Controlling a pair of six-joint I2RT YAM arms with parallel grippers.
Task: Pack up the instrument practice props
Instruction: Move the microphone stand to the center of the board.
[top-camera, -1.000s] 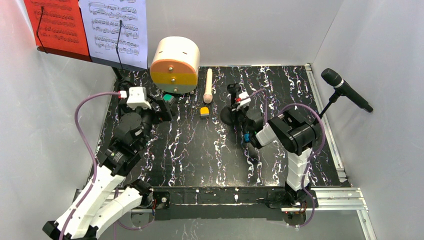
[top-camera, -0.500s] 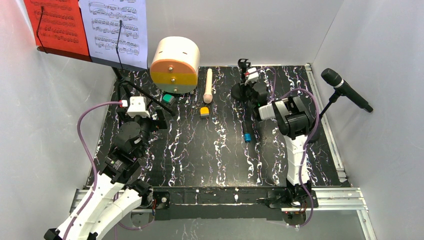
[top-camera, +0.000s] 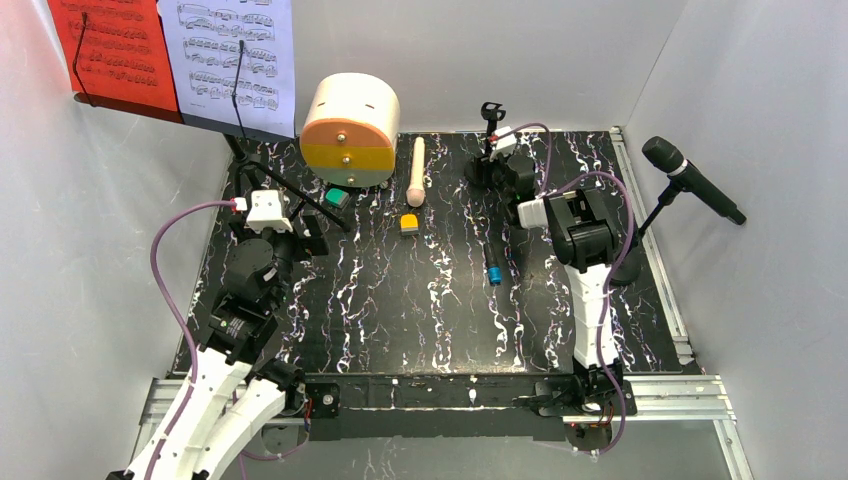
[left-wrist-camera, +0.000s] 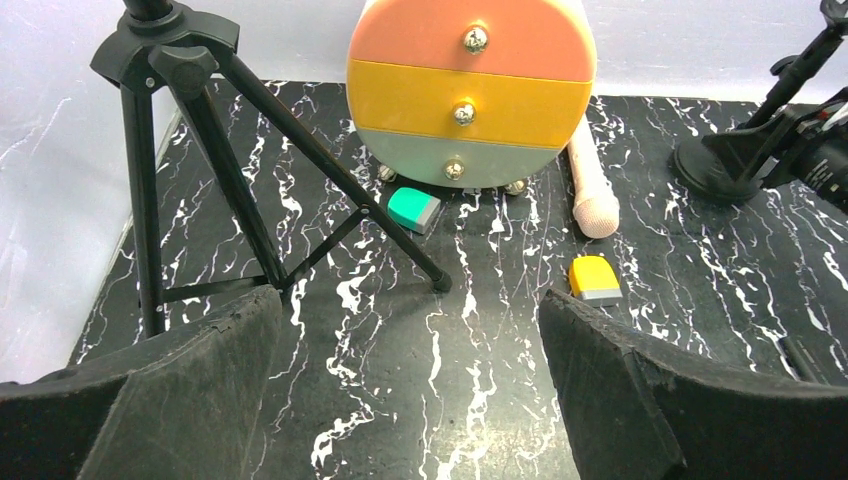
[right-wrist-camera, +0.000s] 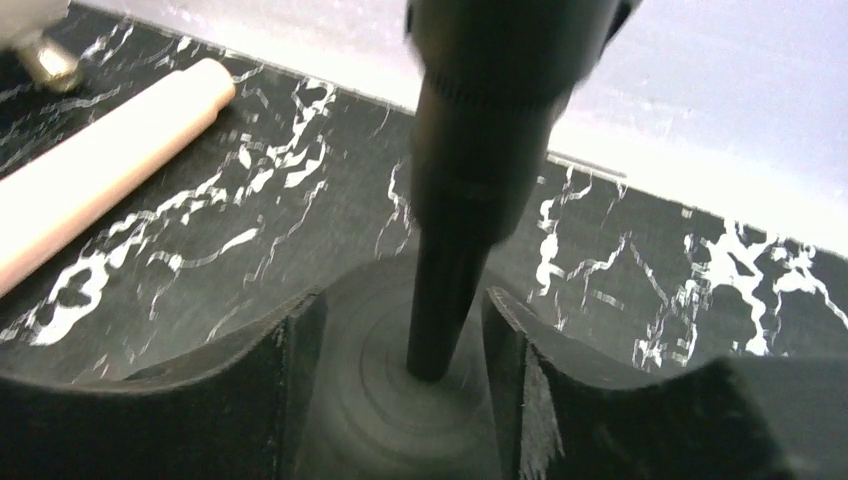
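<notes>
A small black mic holder (top-camera: 487, 135) stands upright on its round base (right-wrist-camera: 385, 420) at the back of the table. My right gripper (top-camera: 497, 170) is open around its stem (right-wrist-camera: 465, 200), with a gap on each side. The cream microphone (top-camera: 417, 170) lies flat to its left. A black microphone (top-camera: 690, 178) sits on a stand at the right wall. The music rack's tripod legs (left-wrist-camera: 215, 150) stand back left, with a red page (top-camera: 112, 45) and a white page (top-camera: 235, 55) on top. My left gripper (left-wrist-camera: 410, 400) hovers wide open in front of the legs, holding nothing.
A round cream drawer box (top-camera: 350, 130) with orange, yellow and green fronts stands at the back. A green block (left-wrist-camera: 415, 210) and a yellow block (left-wrist-camera: 595, 280) lie before it. A small black stick with a blue tip (top-camera: 493, 268) lies mid-table. White walls enclose three sides.
My right gripper carried the mic holder from mid-table to the back, then opened its jaws off the stem. My left arm drew back a little toward the near side.
</notes>
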